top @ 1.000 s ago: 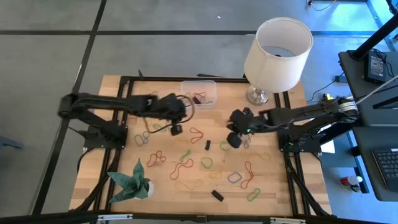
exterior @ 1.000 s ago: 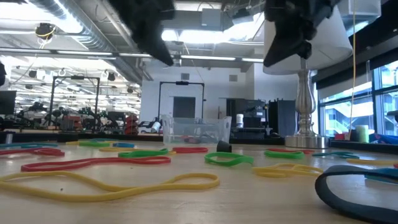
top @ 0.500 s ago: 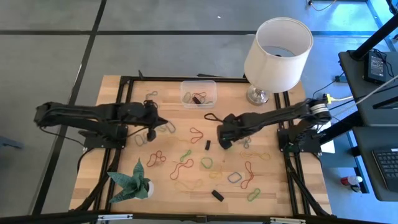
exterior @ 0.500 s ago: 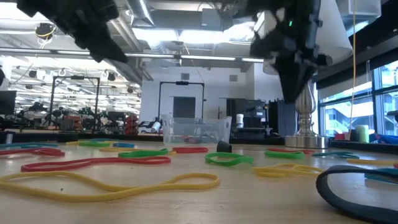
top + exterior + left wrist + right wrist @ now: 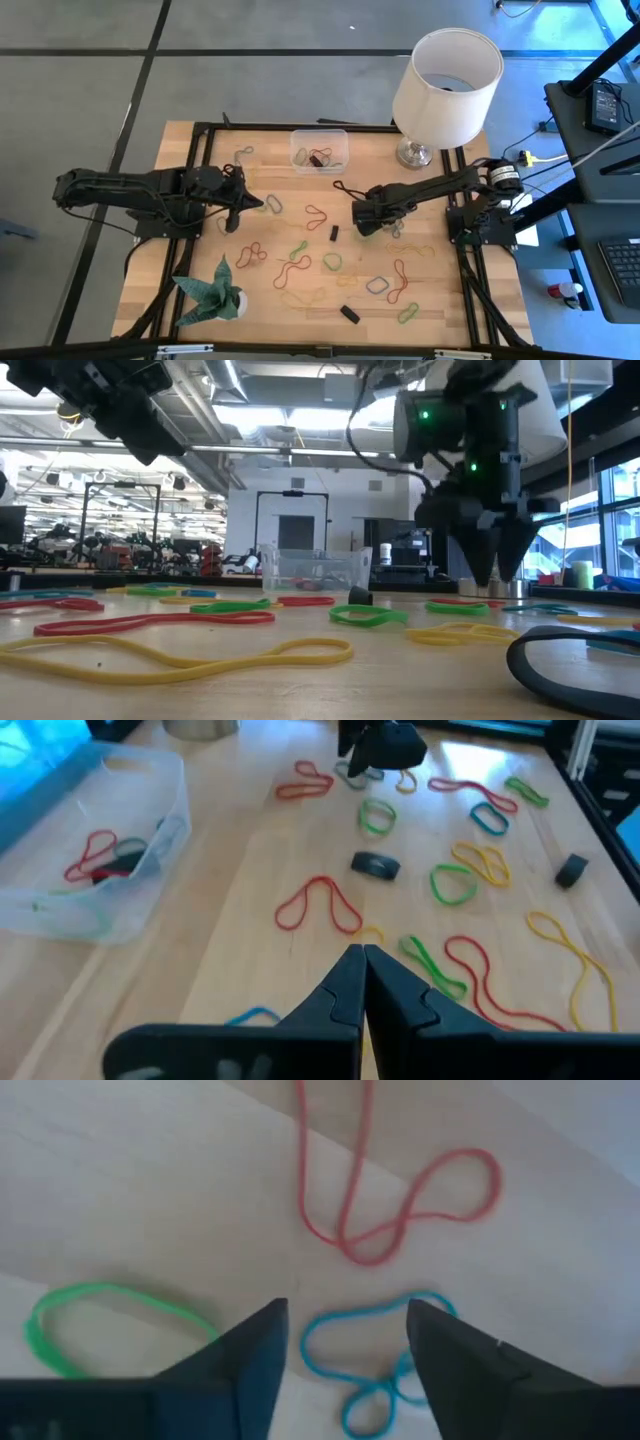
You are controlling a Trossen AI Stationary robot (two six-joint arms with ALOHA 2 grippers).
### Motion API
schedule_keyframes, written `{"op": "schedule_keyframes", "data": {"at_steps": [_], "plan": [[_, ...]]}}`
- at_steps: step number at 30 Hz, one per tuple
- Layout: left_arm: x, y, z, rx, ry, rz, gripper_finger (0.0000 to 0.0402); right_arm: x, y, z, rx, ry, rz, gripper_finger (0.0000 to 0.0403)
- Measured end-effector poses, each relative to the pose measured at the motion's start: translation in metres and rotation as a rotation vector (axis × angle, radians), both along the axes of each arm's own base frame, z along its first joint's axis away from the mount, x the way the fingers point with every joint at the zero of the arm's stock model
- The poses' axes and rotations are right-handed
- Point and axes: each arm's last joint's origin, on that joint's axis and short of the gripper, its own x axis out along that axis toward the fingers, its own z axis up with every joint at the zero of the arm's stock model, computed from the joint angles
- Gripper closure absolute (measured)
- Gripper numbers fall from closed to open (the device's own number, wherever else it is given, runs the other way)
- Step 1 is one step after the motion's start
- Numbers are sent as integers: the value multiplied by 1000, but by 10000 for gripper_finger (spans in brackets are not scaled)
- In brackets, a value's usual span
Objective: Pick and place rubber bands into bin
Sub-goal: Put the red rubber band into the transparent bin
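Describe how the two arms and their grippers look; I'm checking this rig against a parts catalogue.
Both arms are black, slim and jointed. The left gripper ends in two matte black, wedge-shaped jaws. The right gripper has the same flat, dark, angular jaws. In the low view, its wrist housing is blocky, shows small green lights, and has a thin black cable looping beside it.

rubber bands (image 5: 319,904): red, green, yellow, blue | bin (image 5: 90,850): clear
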Motion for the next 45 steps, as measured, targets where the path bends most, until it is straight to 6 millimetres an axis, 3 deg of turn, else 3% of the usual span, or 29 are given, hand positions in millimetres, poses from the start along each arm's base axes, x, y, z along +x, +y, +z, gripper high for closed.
{"op": "schedule_keyframes", "data": {"at_steps": [6, 11, 15, 21, 23, 26, 31, 34, 40, 45], "plan": [[0, 0, 0, 1, -4, -1, 399, -5, -22, -25, -32, -87, -67, 154], [0, 0, 0, 4, -4, 3, 400, -16, -32, -39, -28, -126, -113, 161], [0, 0, 0, 6, -4, 7, 398, -17, -32, -40, -42, -127, -113, 216], [0, 0, 0, 6, -2, 8, 399, -12, -33, -37, -56, -123, -93, 362], [0, 0, 0, 5, -3, 9, 397, -7, -34, -32, -54, -120, -62, 390], [0, 0, 0, 5, -3, 9, 397, 4, -32, -18, -49, -97, -39, 389], [0, 0, 0, 6, -4, 9, 400, 29, -26, 32, -82, -123, 57, 399], [0, 1, 0, 10, -4, 15, 397, 48, -27, 69, -139, -228, 107, 399], [0, 1, 1, 13, -4, 18, 400, 73, -55, 133, -293, -388, 187, 401], [0, 1, 1, 14, -3, 18, 397, 94, -94, 154, -375, -395, 244, 402]]}}
